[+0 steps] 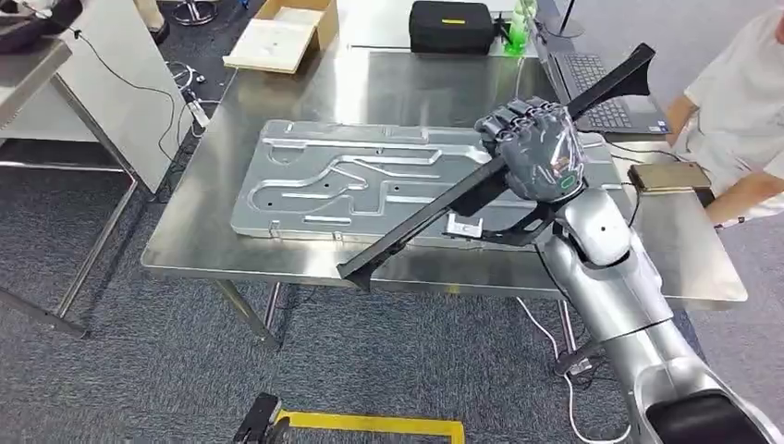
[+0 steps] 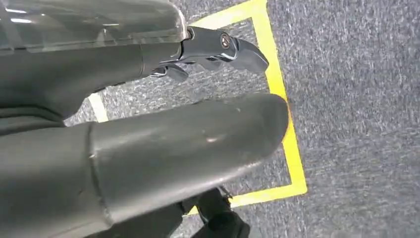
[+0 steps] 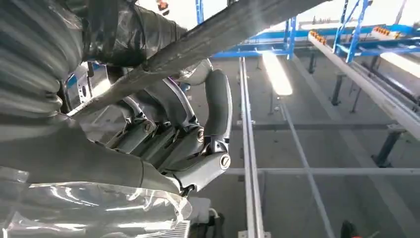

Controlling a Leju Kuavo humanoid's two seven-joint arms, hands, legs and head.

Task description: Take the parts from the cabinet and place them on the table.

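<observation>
Head view: right hand (image 1: pixel 534 148) grips long black trim bar (image 1: pixel 434 208), held slanted over steel table (image 1: pixel 277 254), not set down | stamped metal panel (image 1: pixel 370 180) already on table | left hand (image 2: pixel 148 134) holds nothing, fingers apart, over carpet.

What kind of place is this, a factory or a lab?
Probably a factory-style workshop or test floor. A stamped silver sheet-metal panel lies on a stainless steel table, the right hand holds a long black metal bar, and the right wrist view shows blue steel racking overhead.
</observation>
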